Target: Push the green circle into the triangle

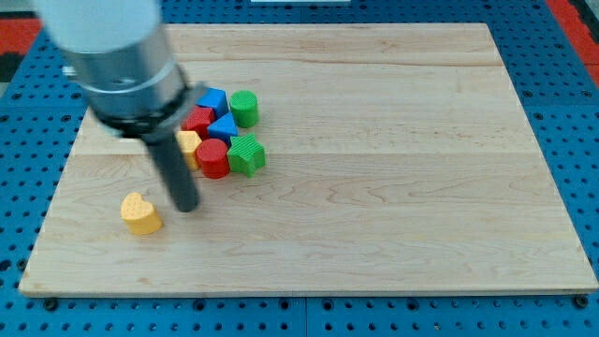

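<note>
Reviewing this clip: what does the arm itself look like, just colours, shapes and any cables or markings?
A thick, blurred cylinder, light grey above a black collar, enters from the view's top left. A straight dark rod descends from it to my tip, plain and blunt. No cables or markings show.

The arm is seen as a thick, round body of light grey colour, smooth and a little blurred, with no visible markings. Under it there is a wider black ring or collar. From this collar comes a straight dark rod (174,169), round and plain, with a faint shine along one side. My tip (187,207) is blunt.
</note>
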Controlling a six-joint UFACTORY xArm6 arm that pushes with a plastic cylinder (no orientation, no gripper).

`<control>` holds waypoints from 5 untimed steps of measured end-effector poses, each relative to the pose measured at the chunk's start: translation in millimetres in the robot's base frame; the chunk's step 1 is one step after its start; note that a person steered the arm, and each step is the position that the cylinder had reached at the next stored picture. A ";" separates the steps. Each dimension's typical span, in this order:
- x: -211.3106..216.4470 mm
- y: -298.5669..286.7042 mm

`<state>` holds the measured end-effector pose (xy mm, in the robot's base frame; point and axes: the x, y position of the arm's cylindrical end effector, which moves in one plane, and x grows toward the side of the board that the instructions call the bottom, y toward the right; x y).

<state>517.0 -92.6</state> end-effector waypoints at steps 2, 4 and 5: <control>-138.6 89.1; -201.3 37.4; -169.6 5.8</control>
<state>347.4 -86.8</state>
